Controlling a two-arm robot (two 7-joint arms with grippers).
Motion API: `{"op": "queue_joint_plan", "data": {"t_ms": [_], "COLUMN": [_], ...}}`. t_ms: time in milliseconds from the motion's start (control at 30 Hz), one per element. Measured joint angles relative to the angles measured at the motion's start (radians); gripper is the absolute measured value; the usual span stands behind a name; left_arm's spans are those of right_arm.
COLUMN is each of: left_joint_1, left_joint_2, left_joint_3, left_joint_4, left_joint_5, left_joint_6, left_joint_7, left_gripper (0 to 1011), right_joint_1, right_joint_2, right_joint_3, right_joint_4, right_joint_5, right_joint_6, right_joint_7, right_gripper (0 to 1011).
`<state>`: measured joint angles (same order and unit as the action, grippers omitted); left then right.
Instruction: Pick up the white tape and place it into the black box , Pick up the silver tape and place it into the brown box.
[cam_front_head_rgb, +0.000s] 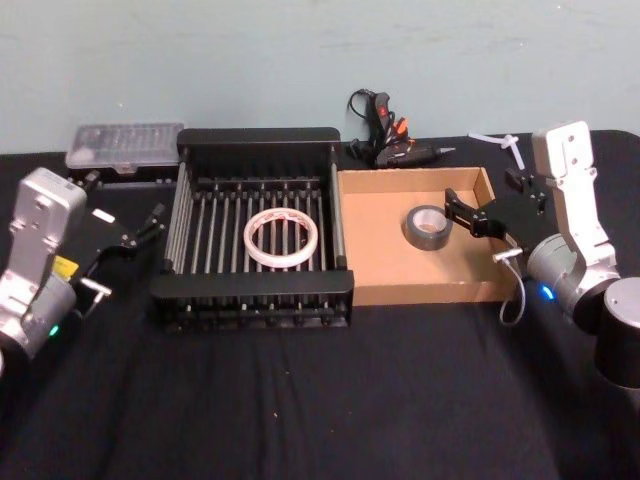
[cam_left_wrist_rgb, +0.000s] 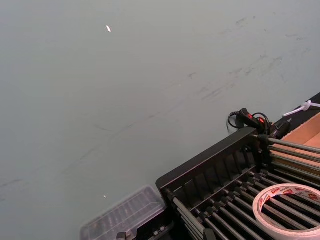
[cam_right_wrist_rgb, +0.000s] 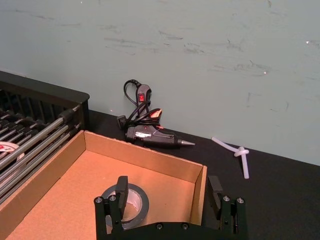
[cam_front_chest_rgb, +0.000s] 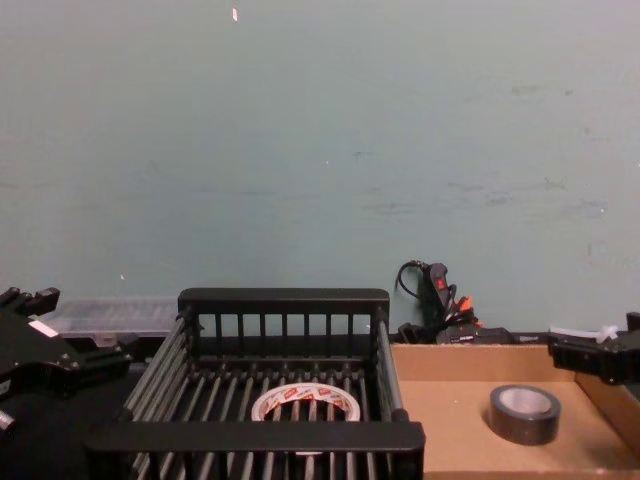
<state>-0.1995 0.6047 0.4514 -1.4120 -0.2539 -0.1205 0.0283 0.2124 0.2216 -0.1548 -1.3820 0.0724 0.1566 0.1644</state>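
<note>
Head view: white tape (cam_front_head_rgb: 282, 238) in black box (cam_front_head_rgb: 255, 146), silver tape (cam_front_head_rgb: 428, 228) in brown box (cam_front_head_rgb: 420, 291); right gripper (cam_front_head_rgb: 468, 212), fingers apart at tape's 3 o'clock, should lift clear of the wall; left gripper (cam_front_head_rgb: 150, 224), fingers apart.

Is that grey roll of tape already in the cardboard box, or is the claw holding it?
In the box. The silver tape lies flat on the brown box floor, and the right claw, open, sits beside it without gripping.

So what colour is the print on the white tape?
Red, on the white tape, clearest in the left wrist view.
</note>
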Motion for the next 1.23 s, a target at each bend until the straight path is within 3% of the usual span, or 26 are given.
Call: {"op": "queue_joint_plan", "data": {"t_ms": [1233], "left_joint_1": [0.0], "left_joint_2": [0.0], "left_joint_3": [0.0], "left_joint_4": [0.0], "left_joint_5": [0.0], "left_joint_6": [0.0], "left_joint_7": [0.0], "left_gripper": [1001], "right_joint_1": [0.0], "right_joint_2": [0.0], "right_joint_3": [0.0], "right_joint_4": [0.0], "right_joint_5": [0.0], "right_joint_6": [0.0], "right_joint_7": [0.0], "right_gripper": [1002]}}
